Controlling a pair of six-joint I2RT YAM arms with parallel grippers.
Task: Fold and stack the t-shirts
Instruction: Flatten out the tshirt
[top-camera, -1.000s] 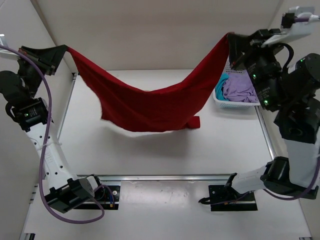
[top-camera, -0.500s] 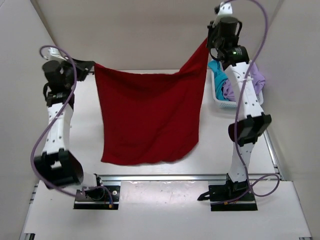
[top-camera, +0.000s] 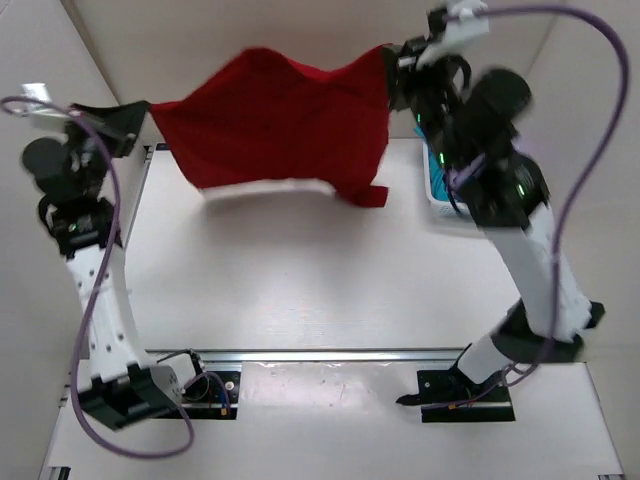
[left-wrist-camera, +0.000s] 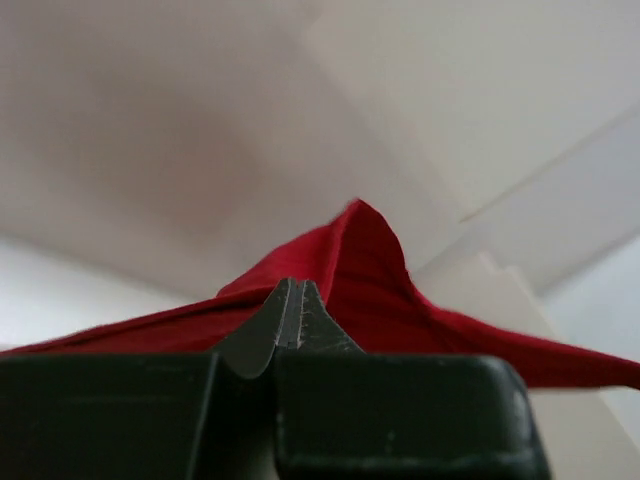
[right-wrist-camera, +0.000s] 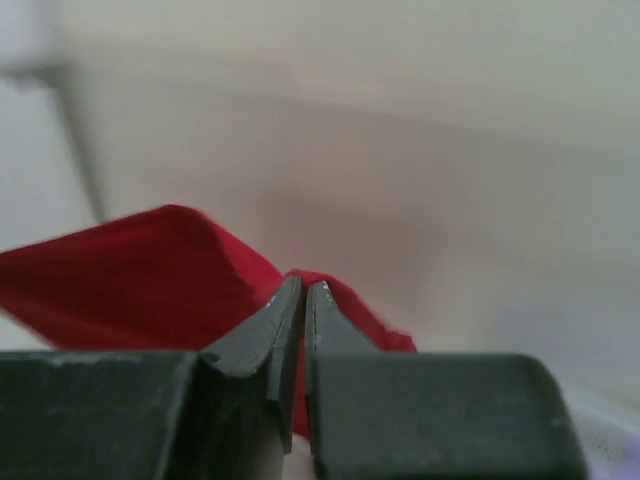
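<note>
Holding red shirt (top-camera: 285, 120) aloft, it hung over the table (top-camera: 300, 290) | left gripper (left-wrist-camera: 294, 300) and right gripper (right-wrist-camera: 304, 300) each pinched an upper corner, fingers pressed together on cloth | shirt looked light, limp, billowy; corners judged the best holds

Red shirt (top-camera: 280, 115) stretched in the air from 10 to 1 o'clock, pinched at its ends by left gripper (top-camera: 140, 112) and right gripper (top-camera: 392, 62); it screens the far side of the table (top-camera: 320, 290). Its lower edge is blurred, gap beneath unclear. Table centre through 6 o'clock bare, open passage. White basket (top-camera: 433, 190) at 2 o'clock, mostly hidden behind right arm (top-camera: 500, 180), which leans in over the 3 o'clock side. Left arm (top-camera: 95, 270) stands along the 9 o'clock edge.
</note>
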